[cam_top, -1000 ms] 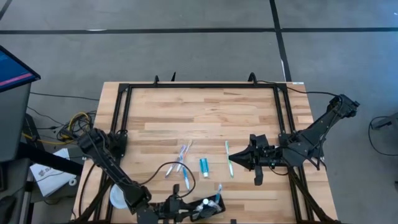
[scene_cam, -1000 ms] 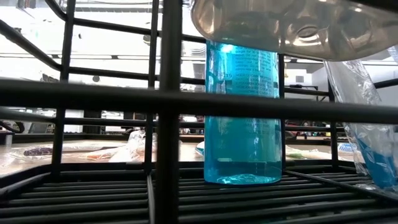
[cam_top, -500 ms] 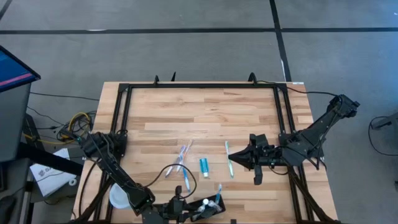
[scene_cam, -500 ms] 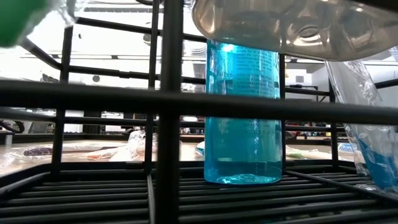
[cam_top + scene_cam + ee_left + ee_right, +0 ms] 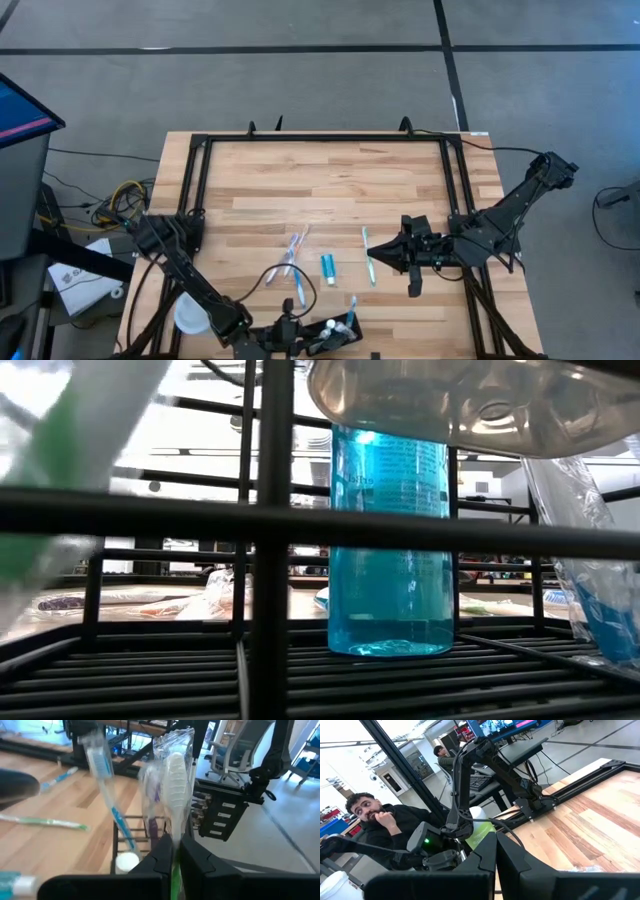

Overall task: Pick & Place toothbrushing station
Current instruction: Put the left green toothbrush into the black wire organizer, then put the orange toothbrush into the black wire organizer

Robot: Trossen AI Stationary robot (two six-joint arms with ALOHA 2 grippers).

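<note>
From above, the left gripper (image 5: 300,338) is down at the table's near edge, right at the black holder (image 5: 335,335), where a blue brush (image 5: 351,308) stands up. Loose on the wood in the middle lie a few wrapped brushes (image 5: 293,258), a teal tube (image 5: 327,267) and a green brush (image 5: 367,254). The right gripper (image 5: 380,255) waits high above the table, fingers pressed together, nothing in them. At table height there's mostly black rack bars, a blue bottle (image 5: 390,550) standing behind them and a blurred green-and-white wrapped brush (image 5: 70,480) close to the lens. On the left wrist view the fingers (image 5: 161,857) pinch a wrapped white brush (image 5: 172,785) with a green handle — upright, beside the blue one (image 5: 107,785). The right wrist view looks across at the left arm (image 5: 485,765), with a seated person (image 5: 380,832) behind it.
</note>
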